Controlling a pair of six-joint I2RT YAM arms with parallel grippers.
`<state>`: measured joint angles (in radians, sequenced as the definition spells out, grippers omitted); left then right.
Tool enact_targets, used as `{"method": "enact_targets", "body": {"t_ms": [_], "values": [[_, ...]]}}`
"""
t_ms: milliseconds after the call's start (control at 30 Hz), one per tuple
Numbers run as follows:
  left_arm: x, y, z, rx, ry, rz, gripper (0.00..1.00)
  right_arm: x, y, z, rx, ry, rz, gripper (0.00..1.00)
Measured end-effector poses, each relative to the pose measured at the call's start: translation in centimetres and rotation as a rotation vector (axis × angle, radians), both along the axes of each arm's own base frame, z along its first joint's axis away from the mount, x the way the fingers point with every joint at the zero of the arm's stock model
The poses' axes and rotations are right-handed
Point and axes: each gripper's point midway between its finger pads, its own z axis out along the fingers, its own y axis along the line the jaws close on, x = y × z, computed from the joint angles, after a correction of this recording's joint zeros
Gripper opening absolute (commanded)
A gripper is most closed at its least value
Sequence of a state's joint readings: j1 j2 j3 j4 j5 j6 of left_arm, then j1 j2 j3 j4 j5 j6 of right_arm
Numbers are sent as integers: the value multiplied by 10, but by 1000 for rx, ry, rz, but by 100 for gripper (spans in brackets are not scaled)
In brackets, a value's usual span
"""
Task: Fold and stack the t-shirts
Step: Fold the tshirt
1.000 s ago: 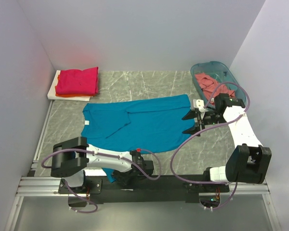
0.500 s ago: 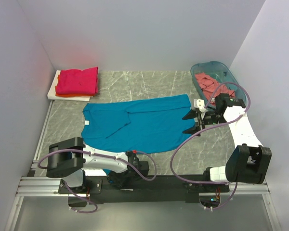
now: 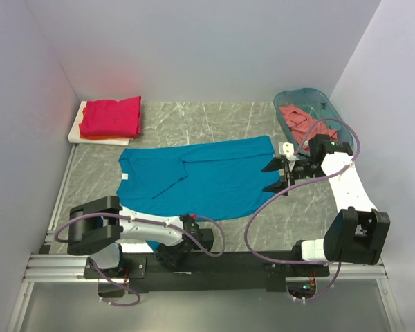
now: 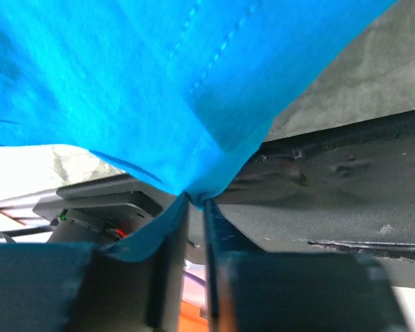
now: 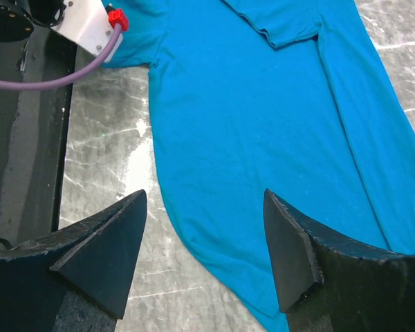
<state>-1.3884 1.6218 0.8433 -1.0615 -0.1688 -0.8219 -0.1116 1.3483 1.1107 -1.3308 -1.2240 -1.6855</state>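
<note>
A small white tag sits at the collar of the teal-blue t-shirt, too small for me to read. The shirt lies spread across the middle of the counter. My left hand is pinched onto its hem near 7 o'clock. My right hand hangs spread wide over its 3 o'clock edge. The folded magenta-red t-shirt sits at 10 o'clock.

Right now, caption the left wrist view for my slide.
Left gripper shut on a bunched edge of the teal-blue t-shirt, by the edge of the table.
</note>
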Motion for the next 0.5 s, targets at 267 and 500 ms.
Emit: {"method": "enact_targets", "body": {"t_ms": [267,500], "values": [[1,-1,0,-17,-2,-10,1,-2,-2,0,-25,-8,-2,74],[6,-11,19,-135,-36,-11,1,-12,-23,-5,-185,-15,-65,75]]}}
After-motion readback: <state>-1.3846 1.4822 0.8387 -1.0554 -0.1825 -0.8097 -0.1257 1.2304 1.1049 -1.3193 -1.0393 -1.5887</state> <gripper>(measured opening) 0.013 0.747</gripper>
